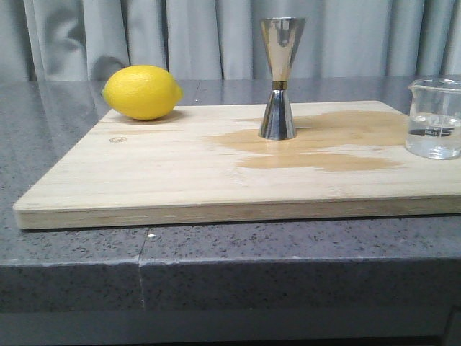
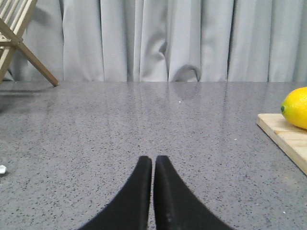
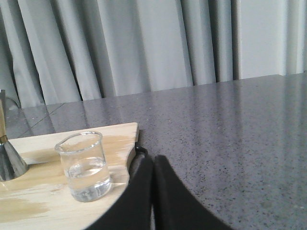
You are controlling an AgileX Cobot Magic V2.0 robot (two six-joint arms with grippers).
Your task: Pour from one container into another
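Front view: we are seeing a wooden board lying on the grey stone counter. Going left to right: a lemon is sitting at the board's 10 o'clock corner. The steel jigger is standing upright just right of centre, its base resting in a wet stain that is spreading toward 3 o'clock. The glass beaker is standing upright at the board's right edge, at 3 o'clock from the jigger and well apart from it, holding clear liquid in its lower part. Neither arm is showing in this view.

Left wrist view: we are noting the left gripper with fingers pressed together, holding nothing, hovering over bare counter; the lemon and board corner are lying off toward the view's right edge.

Right wrist view: we are noting the right gripper likewise closed and empty, positioned near the beaker at the board's edge, not touching it.
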